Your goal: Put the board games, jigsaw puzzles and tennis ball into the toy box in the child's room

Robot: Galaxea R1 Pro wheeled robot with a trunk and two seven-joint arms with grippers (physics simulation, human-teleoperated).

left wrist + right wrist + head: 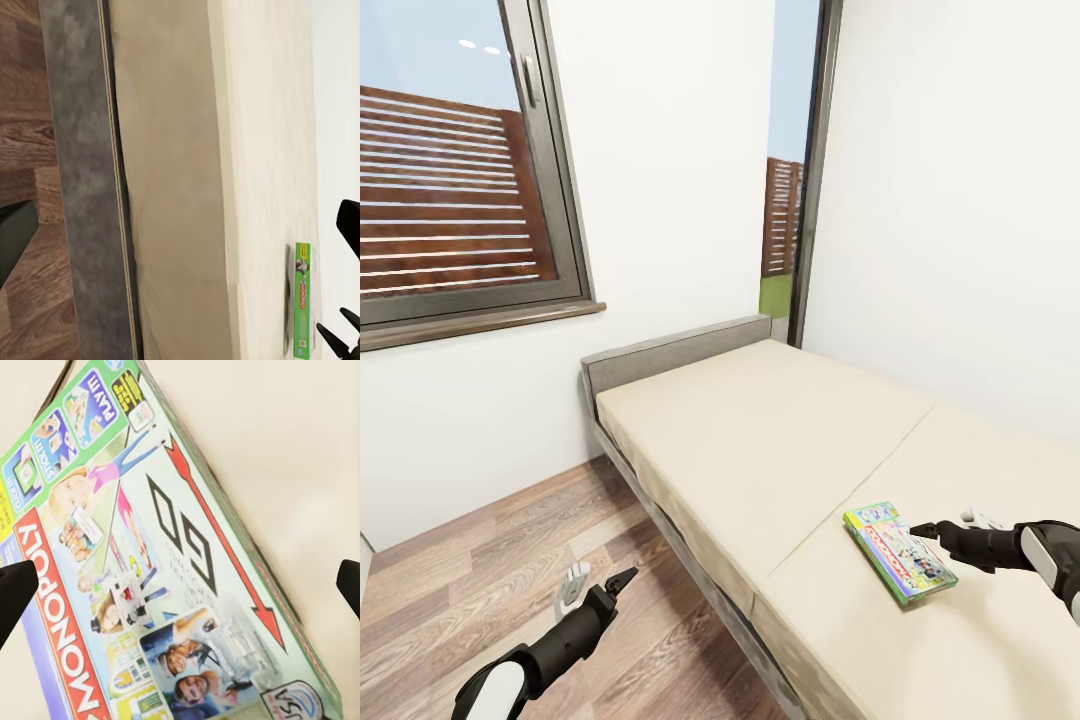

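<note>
Head view: right gripper (948,522) reaches in from the right edge, low over the bed (790,440), forearm roughly level and pointing left. Fingers spread apart, one dark tip at the board game's right edge, a white part of the gripper behind it; nothing gripped. Whether the dark tip actually touches the box, can't tell. Green-white-red board game (899,552) lies flat on the beige mattress, near the right side of the bed, long axis running diagonally away from the robot.

Right wrist view: board game (150,577) seen close from above, "MONOPOLY" in white on a red band, green border, red arrow graphics. Two dark fingertips (15,596) sit at opposite frame edges, wide apart, with the box lid between and below them. Jaws wide, not closed on the box.

Left gripper (598,586) hangs low over the wood floor (470,580) beside the bed's grey frame, arm angled up and right from the bottom left corner. Two dark fingers splayed, holding nothing.

Left wrist view: side of the mattress and grey bed frame (82,187), board game (301,300) edge-on on the top surface, the right gripper's dark tips (337,337) next to it. Window (455,160) on the wall behind the headboard (675,350).
</note>
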